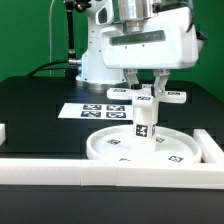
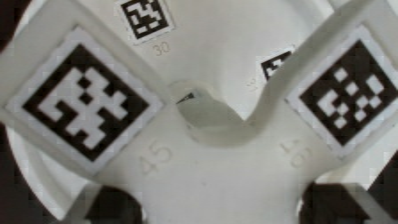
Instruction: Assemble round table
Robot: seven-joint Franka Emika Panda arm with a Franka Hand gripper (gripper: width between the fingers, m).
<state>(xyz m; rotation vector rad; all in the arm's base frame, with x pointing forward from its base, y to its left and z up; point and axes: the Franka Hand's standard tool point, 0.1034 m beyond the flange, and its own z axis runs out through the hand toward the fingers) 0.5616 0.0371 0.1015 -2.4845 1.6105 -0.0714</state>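
**Cross piece on the post, seating unconfirmed**

In the exterior view, your disc [image 1: 140,147] lay inside the border rails [image 1: 40,166], the post [image 1: 144,120] upright at its middle. The gripper [image 1: 146,88] clasped the cross-shaped piece [image 1: 152,97] atop the post.

In the wrist view, the cross-shaped piece [image 2: 196,110] filled the frame over the disc [image 2: 36,190]; whether it was fully fastened couldn't be told, probably the last step.
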